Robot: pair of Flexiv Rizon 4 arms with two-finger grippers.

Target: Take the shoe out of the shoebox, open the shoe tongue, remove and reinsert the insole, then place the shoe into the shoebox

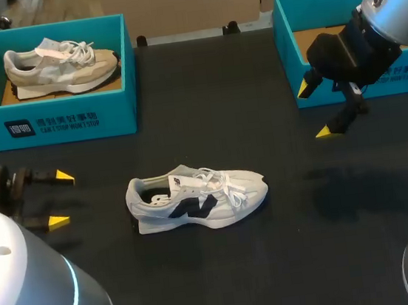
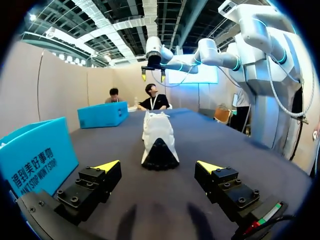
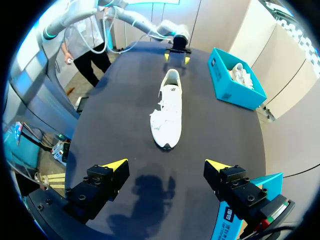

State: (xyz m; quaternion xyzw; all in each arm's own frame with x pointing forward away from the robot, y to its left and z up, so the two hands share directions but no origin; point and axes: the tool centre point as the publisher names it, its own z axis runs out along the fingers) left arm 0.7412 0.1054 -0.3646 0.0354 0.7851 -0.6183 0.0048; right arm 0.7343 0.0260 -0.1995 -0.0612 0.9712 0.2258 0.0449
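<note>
- Nearest me, the left gripper (image 1: 61,199) sits off the heel end of the white sneaker (image 1: 197,199), well apart from it, fingers spread wide and empty.
- The sneaker is out of its box, upright on its sole on the black table (image 1: 292,261). Its heel points at the left gripper and its toe at the right one.
- First worry: nothing pins it down. If one finger goes for the tongue (image 1: 186,175) alone, I expect the sneaker to skate or tip. It wants bracing at the heel first.
- Second worry: the laces (image 1: 219,180) lie loose over the tongue. A yellow tip could hook one and drag the sneaker up as it backs off.
- Past the toe end and raised off the table, the right gripper (image 1: 314,111) hangs with its jaws apart, holding nothing. It is just in front of the right shoebox (image 1: 285,38), and a careless swing from there could clip that wall.
- Farthest off, beyond the heel end, the left shoebox (image 1: 51,123) already holds a beige sneaker (image 1: 59,66). Returning mine there would land it on top.
- The left wrist view gives me the heel end-on, lined up between my fingers, but hides the opening.
- The right wrist view looks from the toe along the laces into the collar, with the insole (image 1: 157,197) showing.
- Only the head view shows the side profile; it also shows the right shoebox's floor, partly hidden by my right arm.
</note>
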